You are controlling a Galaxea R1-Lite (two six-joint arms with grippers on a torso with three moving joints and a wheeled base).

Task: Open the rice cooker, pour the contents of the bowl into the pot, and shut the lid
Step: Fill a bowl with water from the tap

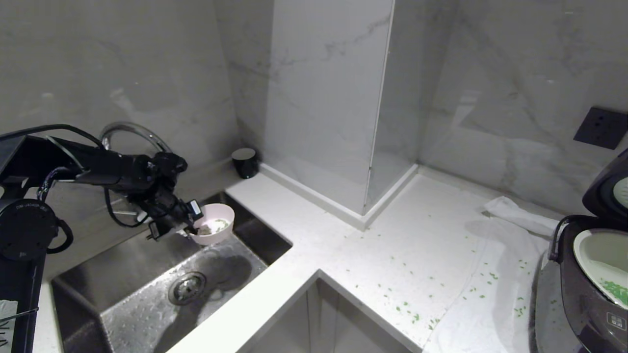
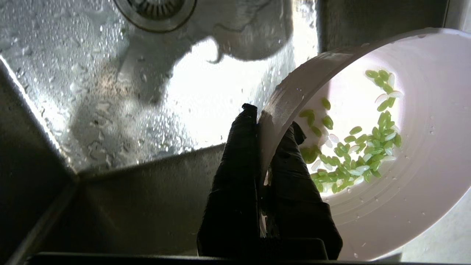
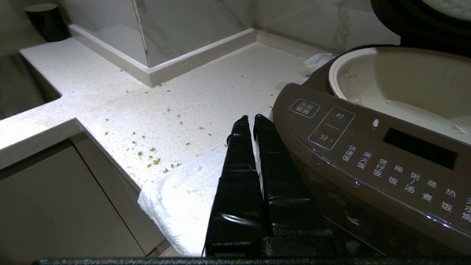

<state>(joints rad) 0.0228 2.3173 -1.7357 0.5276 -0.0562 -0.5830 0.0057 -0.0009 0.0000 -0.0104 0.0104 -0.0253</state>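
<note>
The left end effector (image 1: pixel 190 221) grips the bowl (image 1: pixel 214 223) by its rim over the sink (image 1: pixel 147 299). The open rice cooker (image 1: pixel 588 284) stands far to the right. The right end effector (image 3: pixel 250 123) is closed, empty, just beside it.

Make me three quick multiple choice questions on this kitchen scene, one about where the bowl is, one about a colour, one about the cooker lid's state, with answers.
1. Where is the bowl?
A. Over the sink
B. On the white towel
C. Inside the rice cooker

2. What colour are the bits scattered on the counter?
A. Red
B. Green
C. Black

3. How is the lid of the rice cooker?
A. Shut
B. Lying on the counter
C. Raised open

Answers:
1 A: the left gripper pinches the bowl's rim above the sink.
2 B: the scattered bits are bright green.
3 C: the lid stands up and the pot is uncovered.
</note>
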